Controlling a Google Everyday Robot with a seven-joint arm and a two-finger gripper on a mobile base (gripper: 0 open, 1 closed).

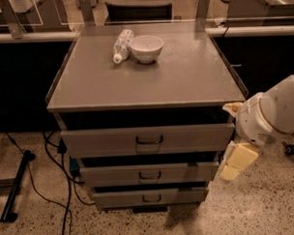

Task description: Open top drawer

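Note:
The top drawer (104, 141) is a wide grey metal drawer under the cabinet top, with a small dark loop handle (149, 139) at its centre. A dark gap shows between its front and the cabinet top. My gripper (237, 162) hangs from the white arm (268, 116) at the right, just off the cabinet's right side, level with the gap between the top and middle drawers. It is to the right of the handle and touches nothing that I can see.
Two smaller grey drawers, the middle drawer (110, 176) and the bottom drawer (116, 199), sit below. A white bowl (146, 48) and a lying plastic bottle (122, 45) rest on the cabinet top (150, 80). Black cables (57, 166) and a stand leg (16, 189) lie on the floor at the left.

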